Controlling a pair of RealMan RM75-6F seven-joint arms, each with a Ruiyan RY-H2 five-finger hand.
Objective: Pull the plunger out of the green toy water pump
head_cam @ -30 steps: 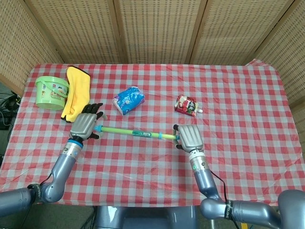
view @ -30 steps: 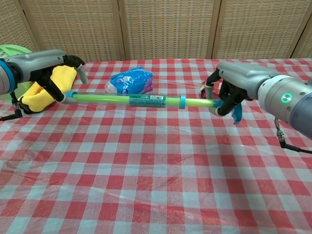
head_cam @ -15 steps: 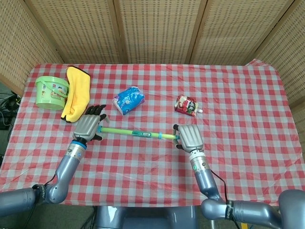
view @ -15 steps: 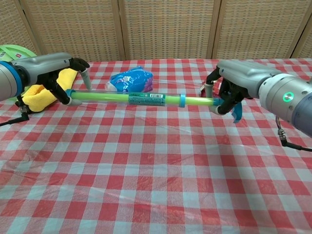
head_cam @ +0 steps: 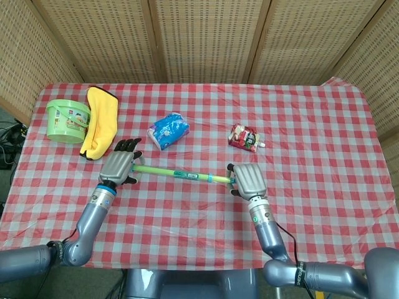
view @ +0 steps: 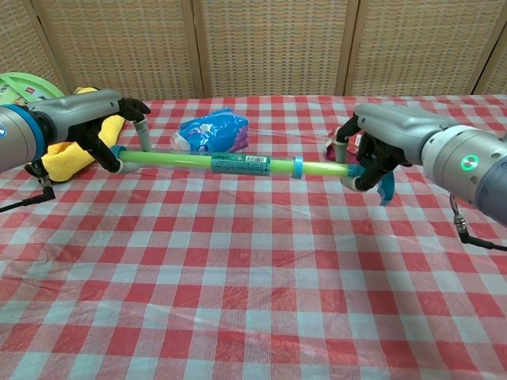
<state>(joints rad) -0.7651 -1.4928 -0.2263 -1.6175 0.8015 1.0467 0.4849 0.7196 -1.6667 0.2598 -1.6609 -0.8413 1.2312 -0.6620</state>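
Observation:
The green toy water pump (head_cam: pixel 171 172) (view: pixel 238 162) stretches level from one hand to the other, with a blue ring (view: pixel 295 165) near its right end. My left hand (head_cam: pixel 118 166) (view: pixel 83 127) grips the tube's left end, fingers wrapped around the blue cap. My right hand (head_cam: pixel 247 179) (view: pixel 382 144) holds the blue plunger handle at the right end. A short length of thin green plunger rod (view: pixel 323 168) shows between the ring and my right hand. In the chest view the pump sits a little above the checked tablecloth.
A green bucket (head_cam: pixel 67 119) and a yellow cloth (head_cam: pixel 100 120) lie at the back left, close behind my left hand. A blue packet (head_cam: pixel 168 130) and a red pouch (head_cam: pixel 244 137) lie beyond the pump. The checked table (view: pixel 253 301) runs toward me.
My left hand has shifted slightly to the right along the tube's left end, and its fingers have spread a little. The right hand and the pump have barely moved.

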